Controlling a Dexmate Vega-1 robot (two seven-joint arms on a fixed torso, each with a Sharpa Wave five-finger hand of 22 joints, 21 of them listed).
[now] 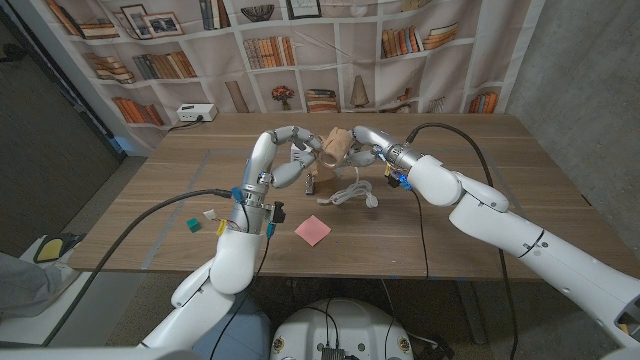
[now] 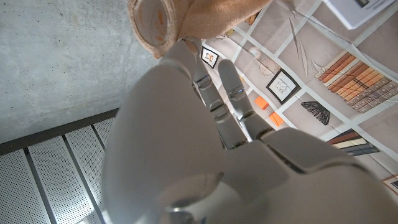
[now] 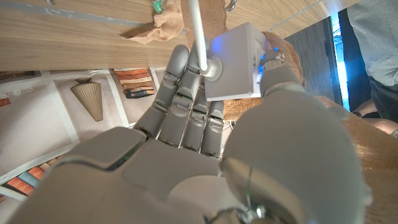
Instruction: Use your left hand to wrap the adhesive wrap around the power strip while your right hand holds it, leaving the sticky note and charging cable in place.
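Right hand (image 1: 368, 146) holds the white power strip (image 3: 235, 62) raised above mid-table (image 1: 480, 210). Left hand (image 1: 292, 152) grips the tan adhesive wrap roll (image 1: 335, 146) beside it. White charging cable (image 1: 352, 194) and pink sticky note (image 1: 312, 231) lie below on the tabletop.

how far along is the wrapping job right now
Underway. Done: the right hand holds the white power strip off the table. In hand: the left hand holds the tan adhesive wrap roll against it; some wrap already seems to be on the strip. Left: finishing the turns. The pink sticky note and white charging cable lie untouched.
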